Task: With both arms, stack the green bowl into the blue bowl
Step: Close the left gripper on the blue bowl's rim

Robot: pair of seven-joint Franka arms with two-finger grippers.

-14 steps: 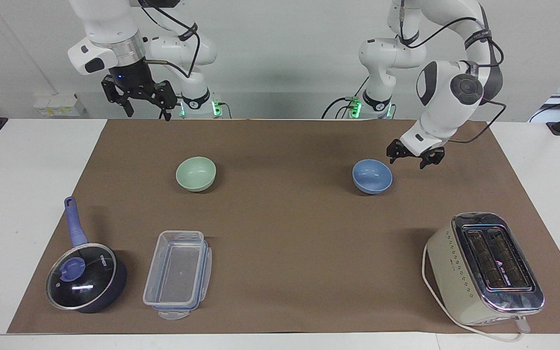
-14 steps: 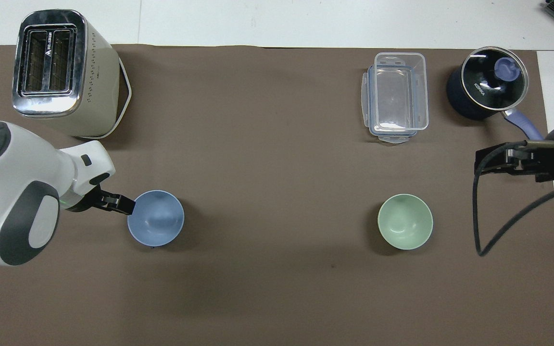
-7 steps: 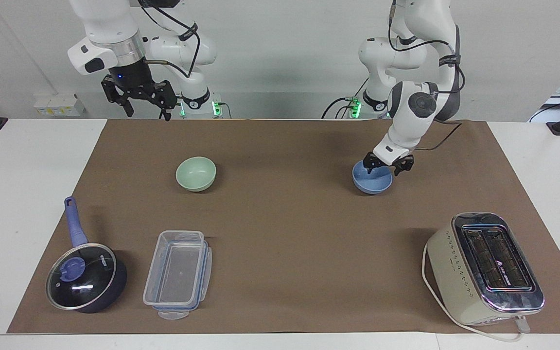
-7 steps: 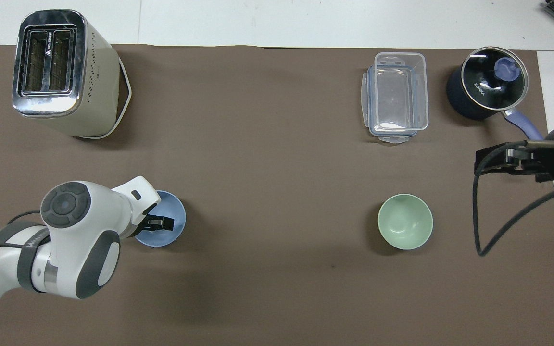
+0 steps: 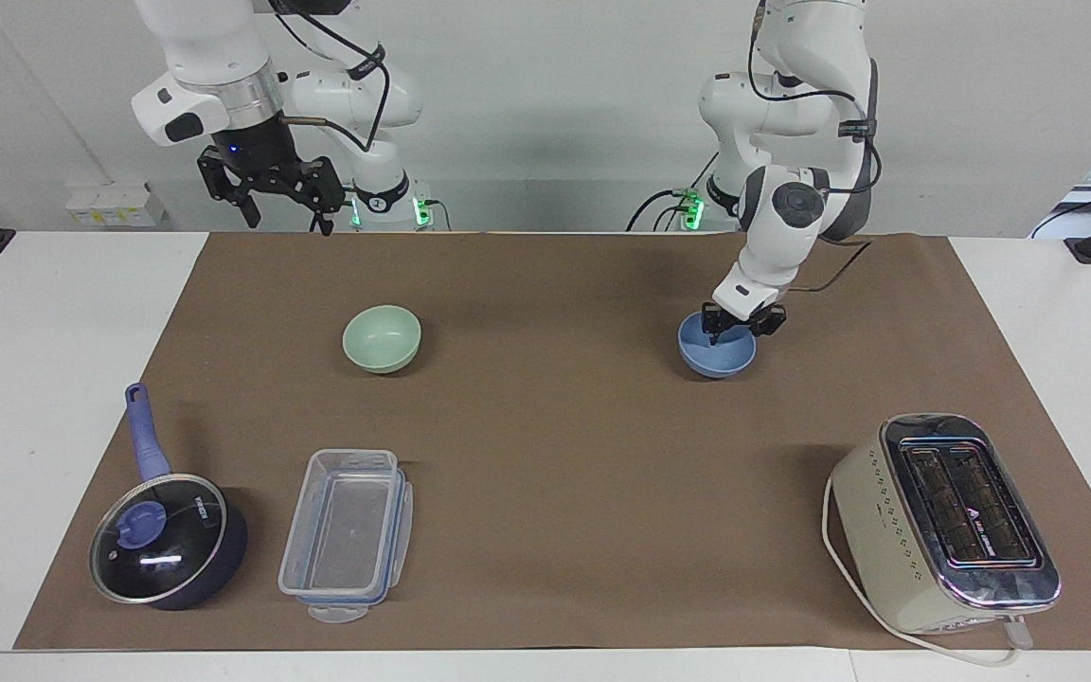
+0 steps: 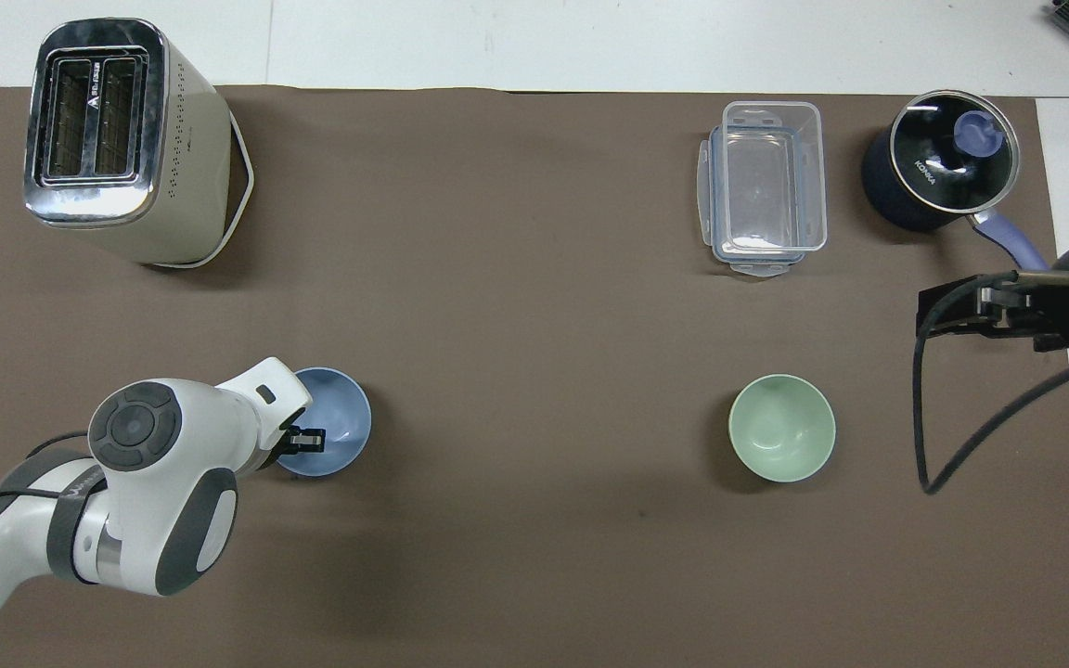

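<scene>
Toward the left arm's end of the brown mat (image 5: 555, 426), about midway between the robots' edge and the outer edge, sits the blue bowl (image 5: 716, 350), and the left gripper (image 5: 740, 325) is down at it, on the part of the rim toward the left arm's end. One finger appears to dip inside the bowl with the other outside the wall, but whether they are pressing the rim or only straddling it I cannot tell from here. From overhead the white wrist covers the bowl's edge on the left arm's side, and the black fingers (image 6: 307, 439) show just over the blue interior.

Half a second ago the bowl stood a touch closer to the left arm's end; now it has slid slightly toward the middle of the mat, and the gripper has followed it in and sits lower against the rim. A second ago that gripper was beside the bowl, clear of it.

The green bowl (image 5: 382, 338) lies well apart from the blue one, toward the right arm's end of the mat and about as near to the robots, unmoved. The right gripper (image 5: 273, 194) waits, hanging high over the mat at its own end, fingers spread and holding nothing.
</scene>
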